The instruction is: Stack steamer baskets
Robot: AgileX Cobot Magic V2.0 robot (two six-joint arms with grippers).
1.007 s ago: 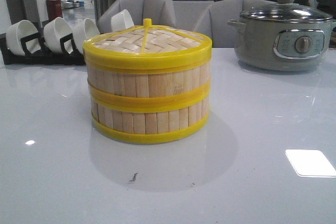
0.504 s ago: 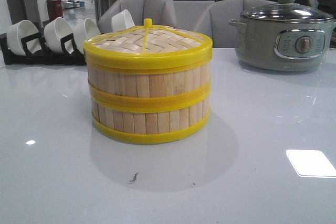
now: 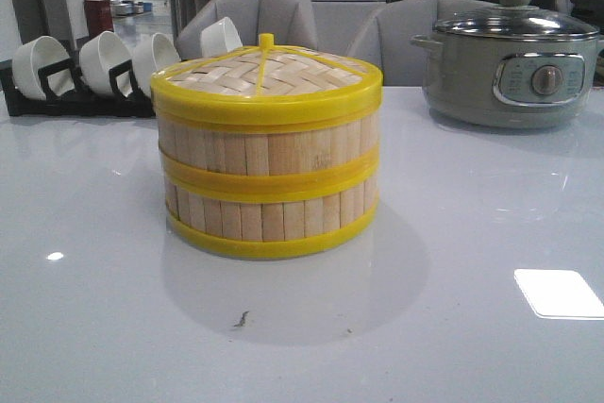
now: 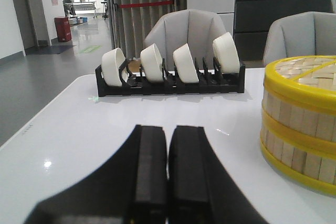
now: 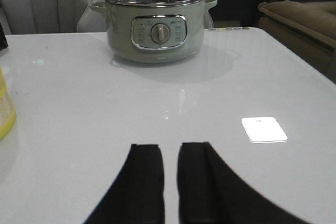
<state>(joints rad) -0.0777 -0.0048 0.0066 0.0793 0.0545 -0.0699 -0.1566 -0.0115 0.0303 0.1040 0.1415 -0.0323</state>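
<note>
You can't see either arm in the front view; only the wrist cams show them. Left gripper point(image 4: 167, 182): fingers pressed together, nothing between them, low over the table point(image 3: 472, 346). Right gripper point(image 5: 170, 182): a narrow gap between the fingers, nothing in it.

The steamer baskets point(image 3: 267, 191) sit stacked, one on the other, mid-table, with the woven lid point(image 3: 264, 77) seated on top. The lid hides the liners and whatever is inside, so you can't check the contents. In the left wrist view the stack is cut off at the frame edge; in the right wrist view only a yellow sliver of it shows.

The bowl rack point(image 3: 57, 82) is far left, partly hidden behind the stack in the front view; four white bowls stand in it. The grey pot point(image 3: 510, 68) is far right, well apart from the stack. There's a small dark mark point(image 3: 241, 319) on the table near the stack's front. You have open tabletop on the near side and to both sides of the stack. The table's left edge shows in the left wrist view, its right edge in the right wrist view.
</note>
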